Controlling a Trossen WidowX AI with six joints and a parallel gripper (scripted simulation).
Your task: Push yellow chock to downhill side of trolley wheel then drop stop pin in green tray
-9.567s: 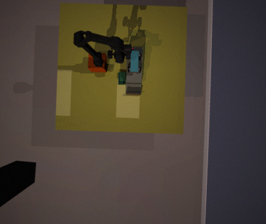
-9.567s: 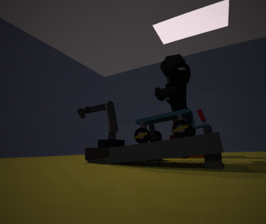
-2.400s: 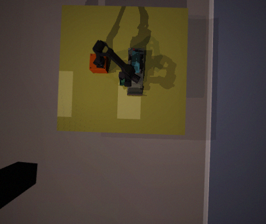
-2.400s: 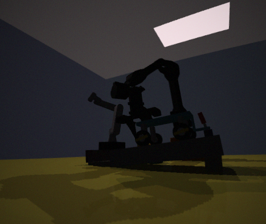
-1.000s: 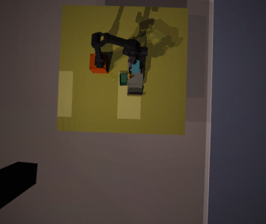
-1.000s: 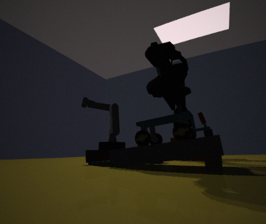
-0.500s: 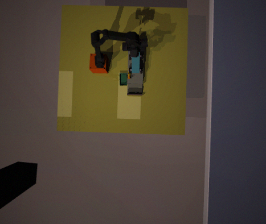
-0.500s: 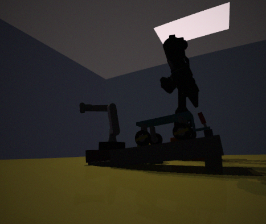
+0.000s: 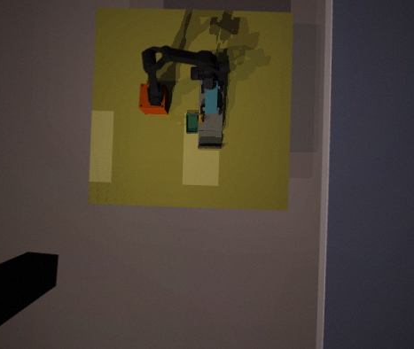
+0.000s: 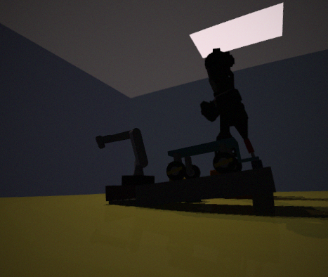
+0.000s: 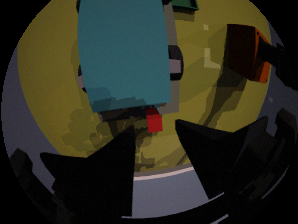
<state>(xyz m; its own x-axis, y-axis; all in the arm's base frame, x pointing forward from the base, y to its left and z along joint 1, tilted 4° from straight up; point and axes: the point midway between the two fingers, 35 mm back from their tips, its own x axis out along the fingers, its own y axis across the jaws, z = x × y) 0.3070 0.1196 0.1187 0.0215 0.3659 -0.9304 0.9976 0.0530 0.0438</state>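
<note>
Two dark fingers of my pincer (image 11: pixel 154 145) frame the bottom of the wrist view, spread partway with nothing between them, hovering above the red-headed stop pin (image 11: pixel 154 121) at the near end of the teal trolley (image 11: pixel 123 36). In the exterior view the pin (image 10: pixel 248 144) stands tilted at the ramp's (image 10: pixel 225 184) high right end. Seen from the top, the green tray (image 9: pixel 191 122) sits just left of the ramp. I cannot make out the chock's position clearly.
</note>
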